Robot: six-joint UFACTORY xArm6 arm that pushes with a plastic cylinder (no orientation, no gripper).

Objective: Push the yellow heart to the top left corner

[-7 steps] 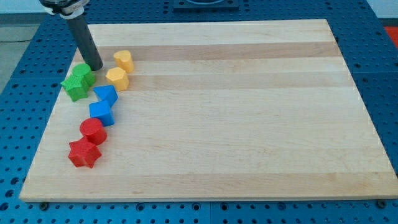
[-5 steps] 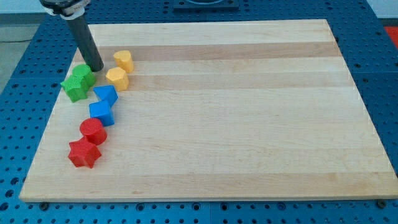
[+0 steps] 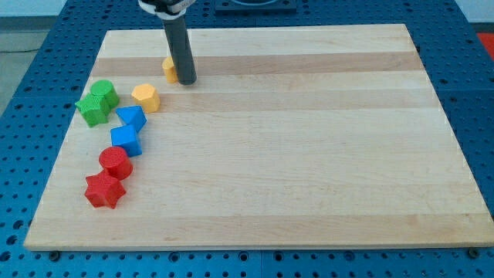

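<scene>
The yellow heart (image 3: 168, 69) sits near the view's top left of the wooden board (image 3: 309, 139), mostly hidden behind my rod. My tip (image 3: 187, 80) rests on the board right against the heart's right side. A second yellow block, a hexagon (image 3: 145, 97), lies below and left of the heart.
At the view's left lie two green blocks (image 3: 96, 103), two blue blocks (image 3: 128, 128), a red cylinder (image 3: 116, 162) and a red star (image 3: 104, 190), in a chain running down the board's left side. A blue pegboard (image 3: 31, 93) surrounds the board.
My tip has moved right, from beside the green blocks to the right side of the yellow heart. The heart has shifted slightly right and up.
</scene>
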